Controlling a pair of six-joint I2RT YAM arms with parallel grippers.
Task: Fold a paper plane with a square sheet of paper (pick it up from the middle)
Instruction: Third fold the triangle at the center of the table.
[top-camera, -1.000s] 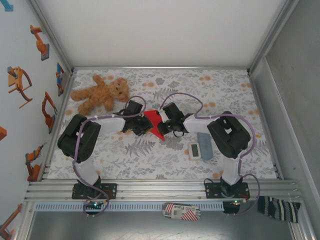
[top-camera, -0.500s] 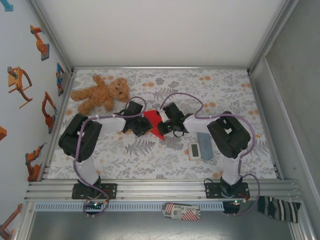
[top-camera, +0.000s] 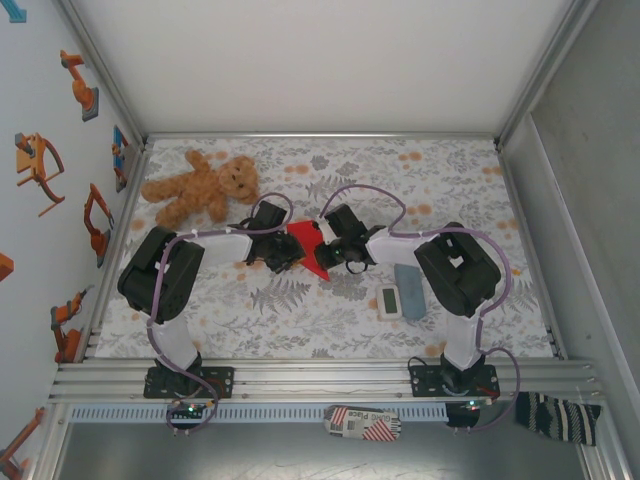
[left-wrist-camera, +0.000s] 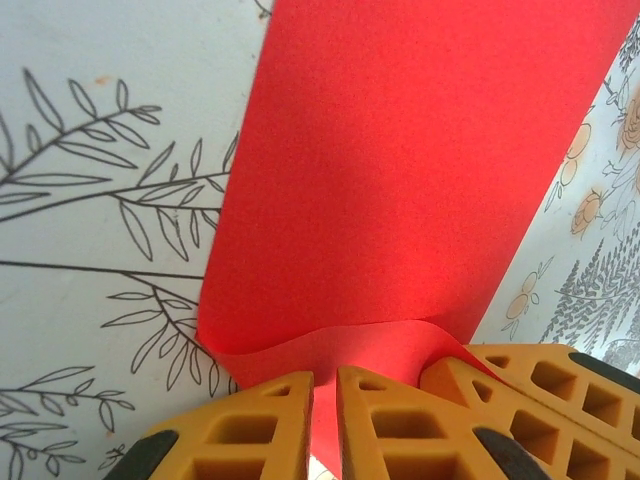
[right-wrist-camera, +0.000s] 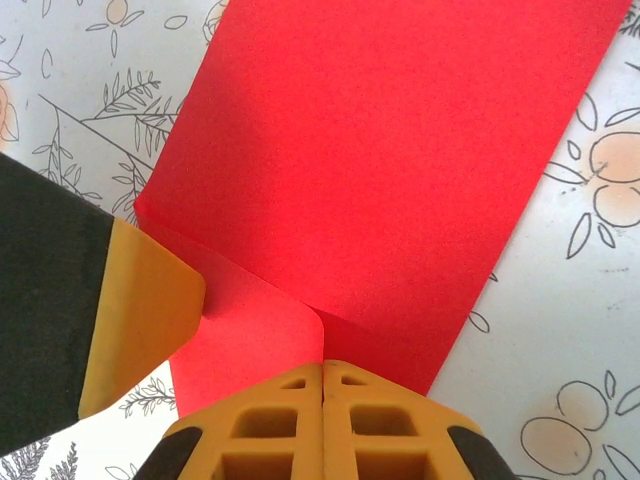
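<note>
Red paper (top-camera: 308, 245) sits mid-table, folded to a point aiming at the near rail, lying flat on the floral table (top-camera: 450, 180). In the left wrist view its long edges run straight, while the close edge buckles up. Left gripper (left-wrist-camera: 325, 392) is pinched almost closed, with a sliver of that buckled edge between its fingers. Right gripper (right-wrist-camera: 322, 372) comes in from the opposite side, fingers pressed together on a curled flap. The two grippers are nearly touching. There's plenty of bare cloth beyond the paper and in front of it. Count: one paper, one teddy bear (top-camera: 205, 185) far left, one white timer (top-camera: 390, 300) just beside one grey-blue block (top-camera: 410, 290) on the right.
</note>
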